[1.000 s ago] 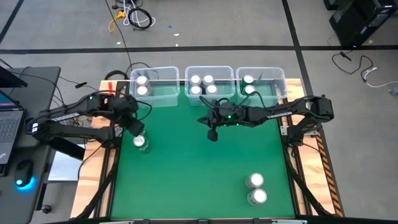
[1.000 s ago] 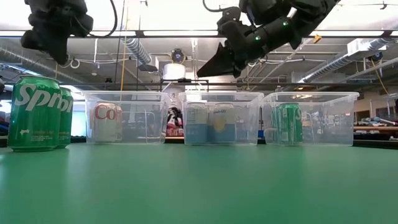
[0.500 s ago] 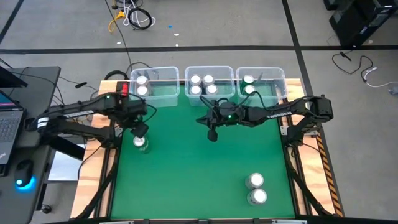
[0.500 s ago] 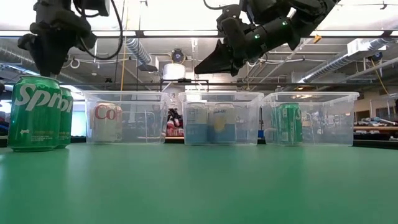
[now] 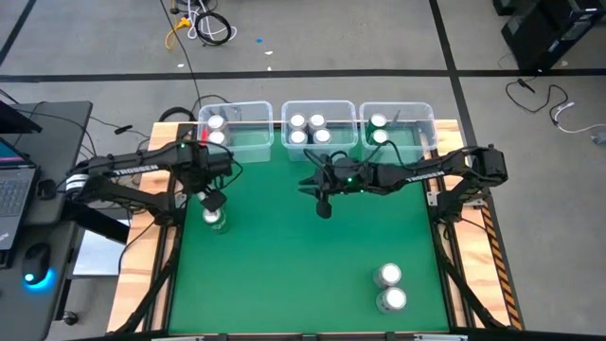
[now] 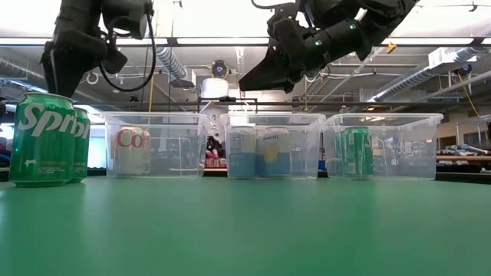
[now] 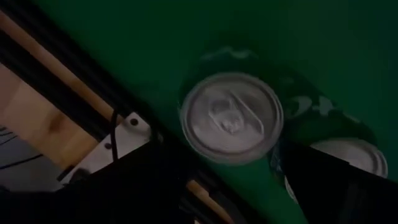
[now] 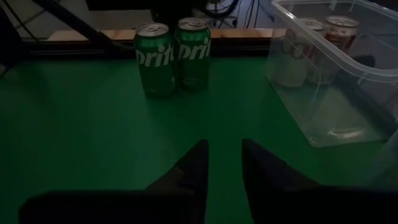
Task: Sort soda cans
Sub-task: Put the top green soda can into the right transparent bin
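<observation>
Spreading its fingers wide, empty, the left gripper (image 5: 214, 200) had lowered over two Sprite cans (image 6: 42, 139) at the mat's left edge, the right gripper (image 5: 323, 203) slightly parted mid-table; eight cans were binned, four remained.

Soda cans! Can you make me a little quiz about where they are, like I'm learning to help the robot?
1. True or false: the left gripper hangs over the two Sprite cans, which stand on the table outside the bins.
2. How many cans are in the middle bin? A) one B) four C) six
3. Fill in the gap: seen through the right bin, the can inside has ___ sides.

Key: 1 true; 2 B; 3 green.
</observation>
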Robot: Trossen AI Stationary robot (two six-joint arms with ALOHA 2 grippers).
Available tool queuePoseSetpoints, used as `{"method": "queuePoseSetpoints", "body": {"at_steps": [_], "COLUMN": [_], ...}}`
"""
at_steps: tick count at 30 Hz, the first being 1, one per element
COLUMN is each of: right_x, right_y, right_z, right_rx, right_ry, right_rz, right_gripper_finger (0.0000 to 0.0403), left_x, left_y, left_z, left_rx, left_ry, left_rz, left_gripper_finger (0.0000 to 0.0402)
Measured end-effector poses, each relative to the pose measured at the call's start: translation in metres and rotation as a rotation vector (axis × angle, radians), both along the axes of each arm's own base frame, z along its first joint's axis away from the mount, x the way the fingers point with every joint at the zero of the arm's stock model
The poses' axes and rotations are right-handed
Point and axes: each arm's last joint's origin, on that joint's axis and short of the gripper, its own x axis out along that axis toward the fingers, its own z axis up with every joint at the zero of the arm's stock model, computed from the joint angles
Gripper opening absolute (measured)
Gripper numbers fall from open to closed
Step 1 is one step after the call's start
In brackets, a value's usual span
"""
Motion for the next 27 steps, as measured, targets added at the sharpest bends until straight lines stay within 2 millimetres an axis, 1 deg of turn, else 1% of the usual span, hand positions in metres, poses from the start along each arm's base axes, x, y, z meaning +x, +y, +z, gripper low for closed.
{"method": "queuePoseSetpoints", "body": {"at_steps": [8,19,23,27], "right_x": [0.000,0.000,0.000,0.000], "right_y": [0.004,0.006,0.006,0.006], "right_z": [0.000,0.000,0.000,0.000], "right_rx": [0.010,0.010,0.010,0.009], "right_ry": [0.002,0.002,0.002,0.000], "right_rz": [0.009,0.013,0.013,0.014], "right_gripper_finger": [0.0109,0.0112,0.0114,0.0114], "left_x": [0.001,0.003,0.004,0.010], "left_y": [0.011,0.014,0.015,0.017], "left_z": [-0.010,-0.027,-0.029,-0.022], "left_rx": [-0.014,-0.025,-0.019,0.013], "left_ry": [-0.040,-0.083,-0.076,-0.127], "left_rz": [-0.004,-0.033,-0.037,-0.090], "left_gripper_finger": [0.0334,0.0332,0.0319,0.0295]}}
